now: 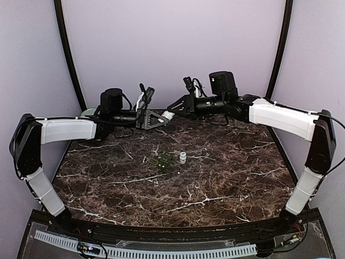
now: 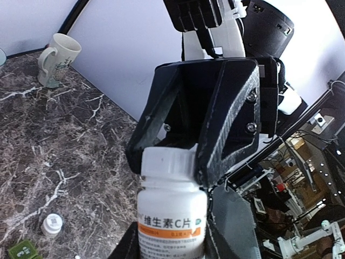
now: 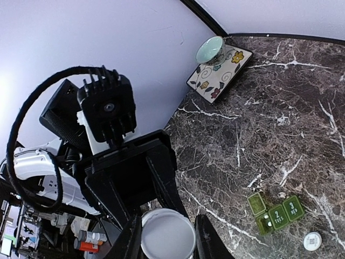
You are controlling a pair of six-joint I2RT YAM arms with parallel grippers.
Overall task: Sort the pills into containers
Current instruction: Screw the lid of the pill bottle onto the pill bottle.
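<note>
Left gripper [image 1: 157,118] clamps the pill bottle [image 2: 171,216] body, right gripper [image 1: 175,107] pinches its cap [image 3: 167,237] head-on, bottle axis level between them above the counter [image 1: 215,178], probably for unscrewing.

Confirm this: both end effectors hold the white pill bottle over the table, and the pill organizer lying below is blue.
Not blue: the pill organizer is green, as the top external view shows. The left end effector and right end effector do hold the white pill bottle over the table.
</note>
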